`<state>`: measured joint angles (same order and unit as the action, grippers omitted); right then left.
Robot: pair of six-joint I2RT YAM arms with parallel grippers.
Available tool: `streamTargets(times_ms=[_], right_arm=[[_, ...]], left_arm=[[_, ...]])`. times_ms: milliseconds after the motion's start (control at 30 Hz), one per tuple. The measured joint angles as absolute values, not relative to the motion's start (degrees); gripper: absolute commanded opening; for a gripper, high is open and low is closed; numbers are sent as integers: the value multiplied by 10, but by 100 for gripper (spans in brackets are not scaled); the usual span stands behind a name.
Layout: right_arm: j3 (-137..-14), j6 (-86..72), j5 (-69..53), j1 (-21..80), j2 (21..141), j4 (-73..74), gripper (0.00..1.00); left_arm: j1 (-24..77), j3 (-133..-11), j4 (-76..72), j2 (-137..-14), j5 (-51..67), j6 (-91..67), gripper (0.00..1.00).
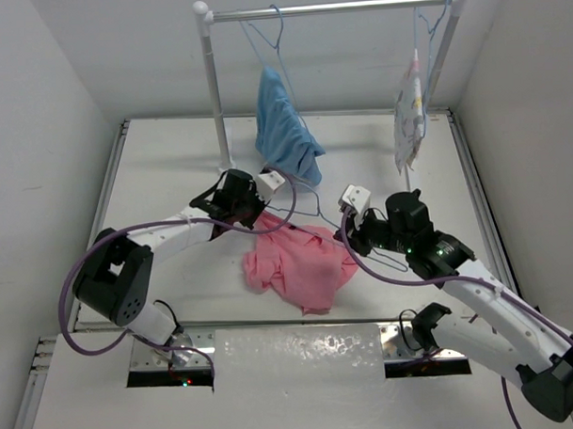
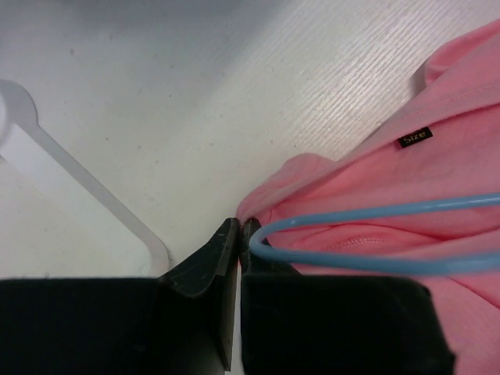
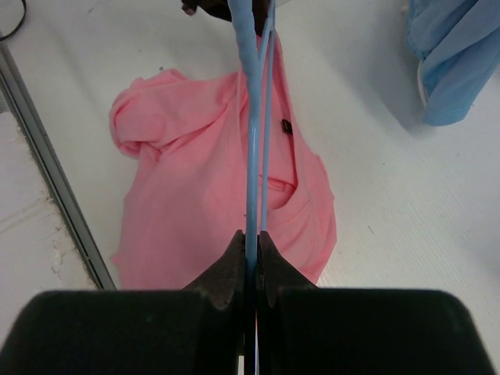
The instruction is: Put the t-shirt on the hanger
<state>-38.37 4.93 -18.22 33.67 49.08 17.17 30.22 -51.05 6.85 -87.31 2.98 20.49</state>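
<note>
The t-shirt (image 1: 302, 266) lies crumpled on the tabletop (image 1: 172, 171), between the two grippers and a little nearer the arm bases than either. Its neck opening faces up, and a small black size label (image 2: 414, 138) shows just inside the collar. The hanger (image 3: 251, 156) spans the gap from one gripper to the other, above the shirt's collar end.

The right gripper (image 3: 251, 248) is clamped on the hanger, with the blue wire pinched between its fingertips. From its wrist camera the frame appears edge-on, running straight away from the fingers over the pink cloth. The shirt spreads out below and ahead of this gripper.

The left gripper (image 2: 240, 234) has its fingers pressed together at the hanger's opposite end. The rounded bend of the wire rests against one fingertip there, and the shirt's edge sits just beyond it. Whether the wire is actually pinched between those fingers cannot be told.

Beyond both grippers, at the far side of the tabletop, stands a white rack (image 1: 336, 6). A light-blue garment (image 1: 285, 130) hangs from it past the left gripper. A white patterned garment (image 1: 410, 111) hangs past the right gripper, each on its own hanger.
</note>
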Motion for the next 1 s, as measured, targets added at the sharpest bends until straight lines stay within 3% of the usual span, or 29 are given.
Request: streamTargets(times_ms=[633,1000], right_arm=[[-352,35,-184,339,521,153,0],[-352,39,-229,341,556,90,0]], left_arm=[[302,-541,79,-891,39,207,0],[300,-524,102,-770,179,240,0]])
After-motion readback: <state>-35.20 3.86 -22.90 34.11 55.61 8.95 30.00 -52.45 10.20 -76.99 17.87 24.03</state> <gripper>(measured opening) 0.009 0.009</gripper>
